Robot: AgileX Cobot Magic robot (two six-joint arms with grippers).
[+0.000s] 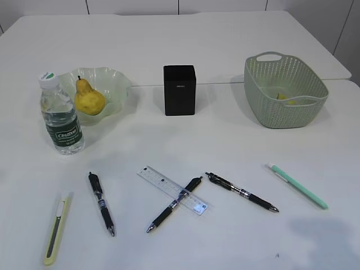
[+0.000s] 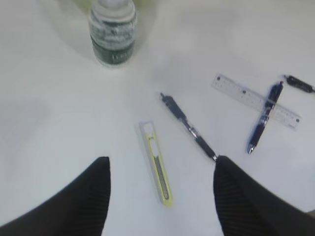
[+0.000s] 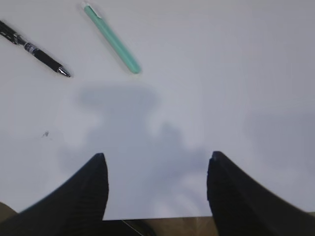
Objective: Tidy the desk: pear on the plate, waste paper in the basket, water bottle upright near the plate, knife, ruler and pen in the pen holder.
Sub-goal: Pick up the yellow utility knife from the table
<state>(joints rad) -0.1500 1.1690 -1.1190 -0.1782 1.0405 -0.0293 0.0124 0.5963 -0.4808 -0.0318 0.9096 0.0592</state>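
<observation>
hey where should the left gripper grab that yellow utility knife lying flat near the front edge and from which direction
Grip the yellow utility knife across its narrow width near mid-length, coming straight down from above. It lies flat on the table, long and thin, with open space on both long sides. The left gripper is open above it, so its fingers likely fit either side.

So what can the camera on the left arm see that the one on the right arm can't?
Only the left wrist view shows the water bottle, the yellow knife, the ruler with a pen lying across it, and another pen.

Only the right wrist view shows the mint-green pen.

Both show the white table, an open, empty tool at the bottom, left and right, and probably the same black pen, though only its end enters the left view.
</observation>
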